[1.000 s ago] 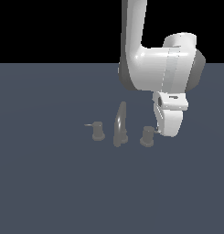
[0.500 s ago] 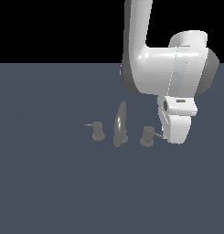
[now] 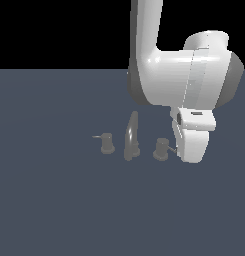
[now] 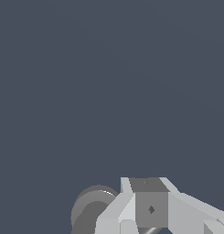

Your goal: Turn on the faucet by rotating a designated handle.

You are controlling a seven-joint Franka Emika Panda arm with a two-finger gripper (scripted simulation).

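The faucet is a dull grey set; its tall curved spout (image 3: 131, 136) stands in the middle of the exterior view. The designated handle (image 3: 161, 149) is the squat knob on the exterior view's right, with a thin rod pointing toward my gripper (image 3: 190, 156). My gripper hangs low just to the right of that rod's tip, and I cannot tell whether it touches. In the wrist view the fingers (image 4: 150, 209) sit together with no gap, nothing between them, and the rounded handle (image 4: 91, 208) lies close beside them.
A slimmer grey knob (image 3: 107, 144) with its rod pointing to the exterior view's left stands on the other side of the spout. Everything rests on a flat blue-grey surface (image 3: 54, 200). My bulky white arm (image 3: 184, 75) looms over the handle side.
My hand has come down and shifted slightly toward the exterior view's right, ending lower beside the handle's rod. The handle's rod has swung, now slanting down toward the front; the other faucet parts have not visibly moved.
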